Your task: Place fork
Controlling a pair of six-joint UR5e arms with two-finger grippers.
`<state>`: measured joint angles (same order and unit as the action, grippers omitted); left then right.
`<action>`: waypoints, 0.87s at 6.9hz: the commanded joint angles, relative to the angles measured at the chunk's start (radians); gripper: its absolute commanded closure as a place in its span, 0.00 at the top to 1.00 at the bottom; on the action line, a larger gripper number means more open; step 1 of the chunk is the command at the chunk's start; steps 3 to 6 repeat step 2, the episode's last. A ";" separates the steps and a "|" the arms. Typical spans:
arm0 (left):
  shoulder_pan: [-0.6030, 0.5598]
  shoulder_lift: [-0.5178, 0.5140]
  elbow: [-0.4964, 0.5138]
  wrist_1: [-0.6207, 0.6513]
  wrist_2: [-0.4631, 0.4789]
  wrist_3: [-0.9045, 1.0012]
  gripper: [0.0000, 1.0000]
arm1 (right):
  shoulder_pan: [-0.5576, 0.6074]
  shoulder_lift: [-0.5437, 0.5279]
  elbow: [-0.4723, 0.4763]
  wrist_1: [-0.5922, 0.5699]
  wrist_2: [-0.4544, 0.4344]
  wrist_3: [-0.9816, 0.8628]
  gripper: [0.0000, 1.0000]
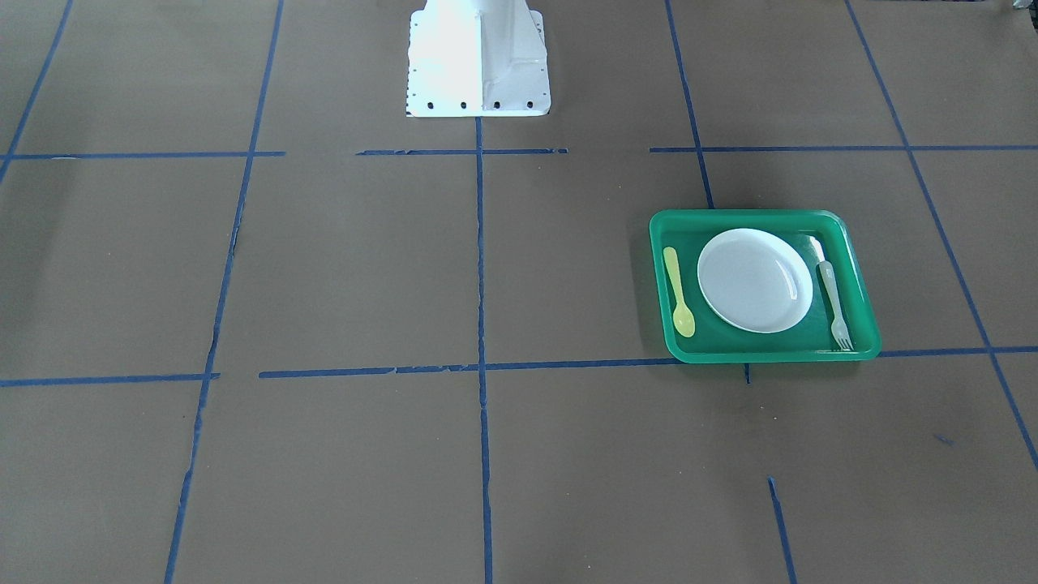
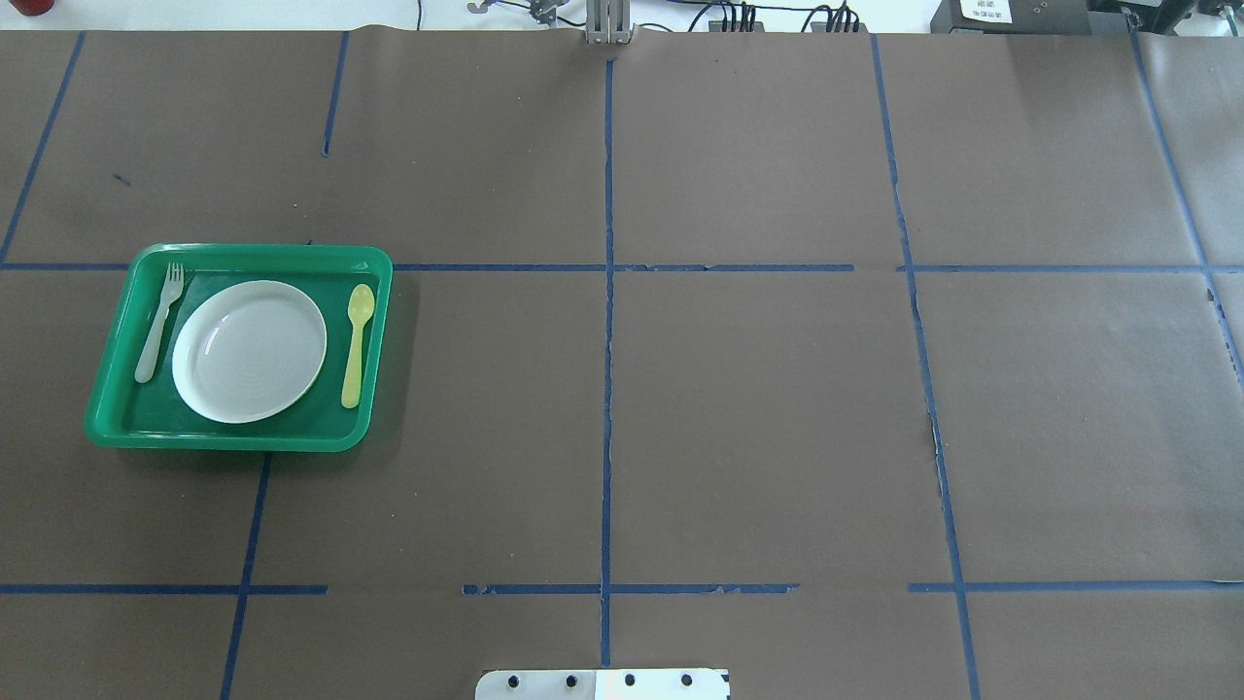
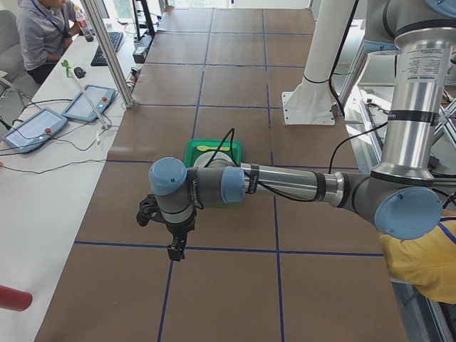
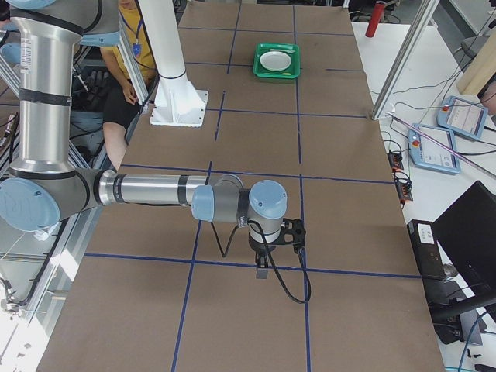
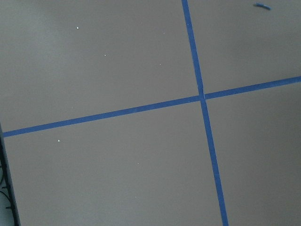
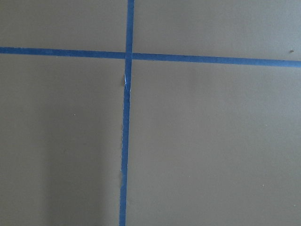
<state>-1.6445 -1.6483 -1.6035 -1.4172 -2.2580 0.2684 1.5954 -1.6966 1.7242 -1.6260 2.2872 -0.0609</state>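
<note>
The pale grey-green fork lies in the green tray, beside the white plate, with a yellow spoon on the plate's other side. In the overhead view the fork is at the tray's left, tines toward the far edge. My left gripper hangs above the table, away from the tray, and shows only in the exterior left view. My right gripper shows only in the exterior right view, far from the tray. I cannot tell whether either is open or shut. Both wrist views show bare paper and tape, the left one also the table's edge and cables beyond it.
Brown paper with blue tape lines covers the table. The robot's white base stands at the table's middle edge. A person sits at a side desk with tablets; another person is beside the robot.
</note>
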 commanded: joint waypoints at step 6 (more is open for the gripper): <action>0.002 -0.013 -0.003 0.001 0.002 0.000 1.00 | 0.000 0.000 0.000 0.000 0.000 0.001 1.00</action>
